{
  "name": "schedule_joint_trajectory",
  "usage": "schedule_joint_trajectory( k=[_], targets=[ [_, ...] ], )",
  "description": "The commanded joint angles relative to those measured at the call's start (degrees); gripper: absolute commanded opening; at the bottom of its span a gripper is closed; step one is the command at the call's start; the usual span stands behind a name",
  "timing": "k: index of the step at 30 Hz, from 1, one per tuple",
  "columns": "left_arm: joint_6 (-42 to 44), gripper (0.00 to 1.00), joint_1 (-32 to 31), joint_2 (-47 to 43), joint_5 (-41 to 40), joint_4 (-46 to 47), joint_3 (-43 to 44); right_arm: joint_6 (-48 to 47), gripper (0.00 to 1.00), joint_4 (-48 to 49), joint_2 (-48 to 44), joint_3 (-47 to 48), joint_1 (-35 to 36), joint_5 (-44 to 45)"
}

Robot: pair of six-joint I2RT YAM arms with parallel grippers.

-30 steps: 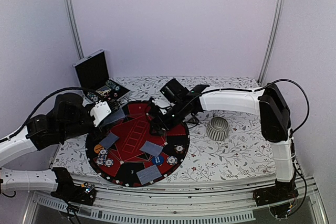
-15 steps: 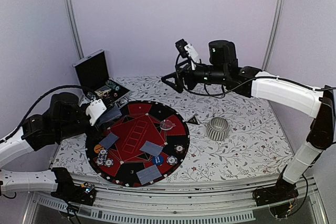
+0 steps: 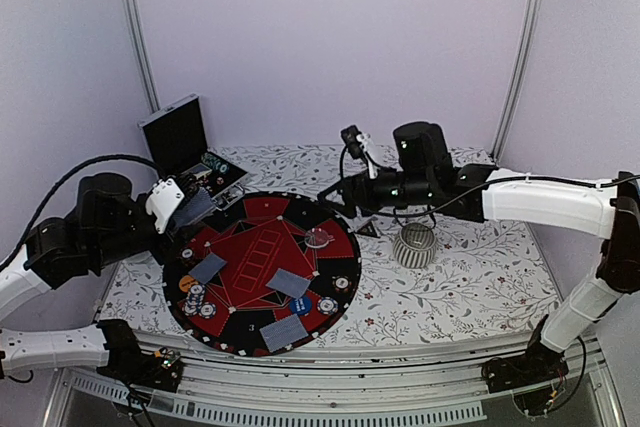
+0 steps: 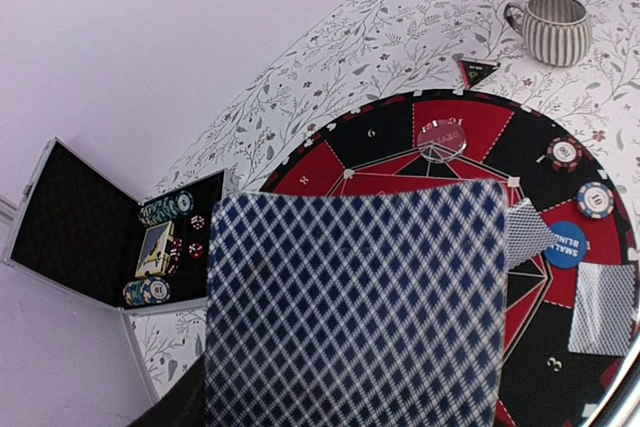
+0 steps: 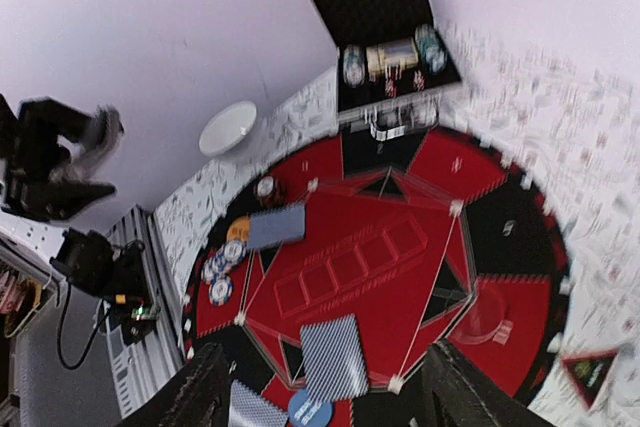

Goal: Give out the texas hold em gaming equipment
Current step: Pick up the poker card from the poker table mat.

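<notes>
My left gripper point(image 3: 183, 206) is shut on a blue-backed playing card point(image 4: 355, 307) and holds it above the left rim of the round poker mat point(image 3: 262, 209); the card hides its fingers in the left wrist view. Three cards lie on the mat point(image 3: 208, 267) point(image 3: 288, 282) point(image 3: 283, 332). There are also striped chips point(image 3: 195, 298) point(image 3: 327, 303), an orange disc point(image 3: 186, 284), a blue disc point(image 3: 300, 304) and a clear disc point(image 3: 318, 238). My right gripper point(image 3: 335, 197) is open and empty, in the air above the mat's far right edge; its fingers point(image 5: 200, 392) frame the mat.
The open black case point(image 3: 180, 142) with chips and a deck stands at the back left. A ribbed silver cup point(image 3: 414, 244) stands right of the mat, with a small black triangle point(image 3: 367, 230) beside it. The floral cloth point(image 3: 450, 287) covers the table.
My right gripper left the clear disc on the mat, rose high, then came down above the mat's far right edge. My left gripper drew back left with its card.
</notes>
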Motion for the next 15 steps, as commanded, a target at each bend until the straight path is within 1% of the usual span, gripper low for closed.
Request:
schedule_joint_trajectory(
  k=[1, 3, 8, 10, 15],
  targets=[
    [-2.3, 0.53, 0.5, -0.8, 0.2, -1.4, -0.7, 10.5, 0.64, -2.4, 4.0, -5.2, 3.1, 0.9],
    [-2.4, 0.53, 0.5, -0.5, 0.1, -1.6, -0.6, 11.3, 0.62, -2.7, 7.2, -4.1, 3.3, -0.7],
    [-0.2, 0.54, 0.5, 0.6, 2.0, -0.9, 0.2, 10.7, 0.55, -5.8, 17.2, 3.7, 3.1, -6.7],
    [0.7, 0.54, 0.5, 1.2, 2.7, -1.0, 0.4, 10.7, 0.54, -6.2, 20.3, 5.9, 2.7, -8.8],
    [1.1, 0.54, 0.5, 2.2, 3.9, -1.8, 0.0, 11.1, 0.48, -8.2, 26.8, 10.0, 2.4, -10.9]
  ],
)
